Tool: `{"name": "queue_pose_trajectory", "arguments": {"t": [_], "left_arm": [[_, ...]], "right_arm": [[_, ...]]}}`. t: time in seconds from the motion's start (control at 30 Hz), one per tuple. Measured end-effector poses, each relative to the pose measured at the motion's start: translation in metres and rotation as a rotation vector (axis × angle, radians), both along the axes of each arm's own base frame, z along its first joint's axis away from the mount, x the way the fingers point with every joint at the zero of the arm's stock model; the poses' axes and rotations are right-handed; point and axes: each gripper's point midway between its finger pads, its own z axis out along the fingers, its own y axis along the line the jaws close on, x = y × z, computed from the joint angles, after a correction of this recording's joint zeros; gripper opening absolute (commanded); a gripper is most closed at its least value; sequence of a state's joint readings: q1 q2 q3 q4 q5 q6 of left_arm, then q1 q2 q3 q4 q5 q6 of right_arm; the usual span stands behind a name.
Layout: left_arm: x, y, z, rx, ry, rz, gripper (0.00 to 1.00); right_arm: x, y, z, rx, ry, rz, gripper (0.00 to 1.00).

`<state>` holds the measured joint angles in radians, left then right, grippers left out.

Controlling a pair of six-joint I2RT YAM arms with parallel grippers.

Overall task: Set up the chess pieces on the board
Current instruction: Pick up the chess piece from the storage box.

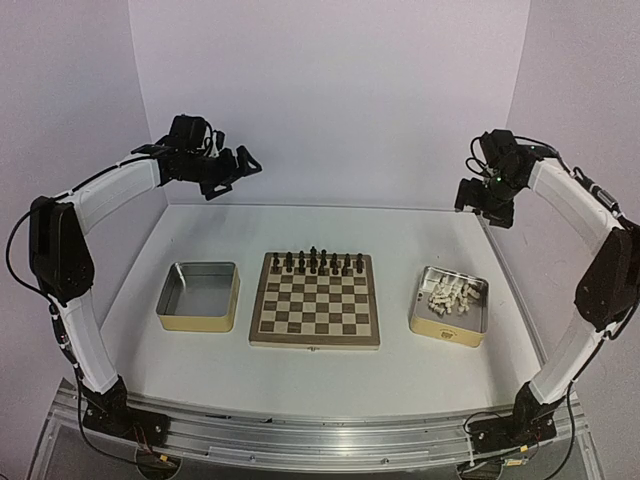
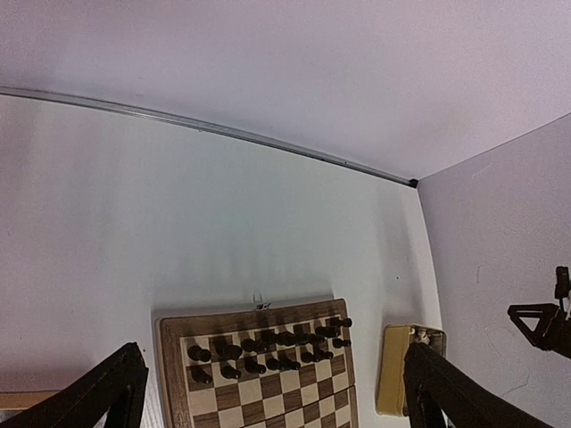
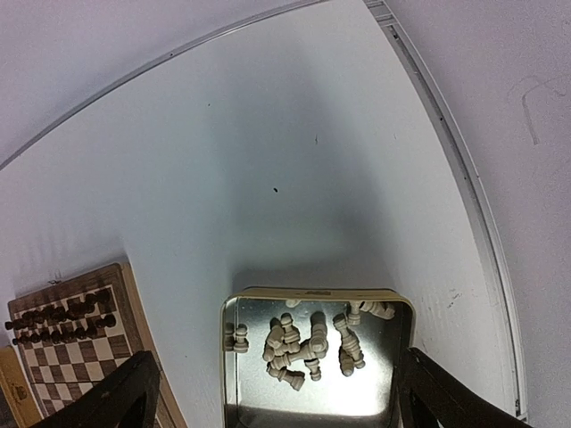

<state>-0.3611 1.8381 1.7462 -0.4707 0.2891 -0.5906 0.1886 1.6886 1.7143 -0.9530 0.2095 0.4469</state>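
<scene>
Cream-white chess pieces (image 3: 308, 343) are lying heaped in the tin (image 1: 445, 331) right of the board (image 1: 315, 305), down under the right hand (image 1: 486, 212), which is hanging wide open and empty, much nearer than the open, empty left hand (image 1: 236, 174).

Bright, even light, soft shadows, sharp focus; straight lines bow near edges.
</scene>
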Motion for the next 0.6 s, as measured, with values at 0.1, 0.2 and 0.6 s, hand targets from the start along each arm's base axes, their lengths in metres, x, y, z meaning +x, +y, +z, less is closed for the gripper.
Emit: {"name": "queue_pose_trajectory", "arguments": {"t": [0.1, 0.2, 0.6], "left_arm": [[-0.001, -0.001, 0.0, 0.007, -0.007, -0.012, 0.99], [-0.001, -0.001, 0.0, 0.008, -0.009, -0.017, 0.99], [-0.018, -0.032, 0.014, 0.064, -0.031, -0.079, 1.0]], "right_arm": [[0.001, 0.001, 0.001, 0.006, -0.003, 0.003, 0.92], [0.001, 0.004, 0.001, 0.017, -0.003, 0.011, 0.92], [-0.013, 0.008, -0.014, 0.042, 0.03, 0.035, 0.94]]}}
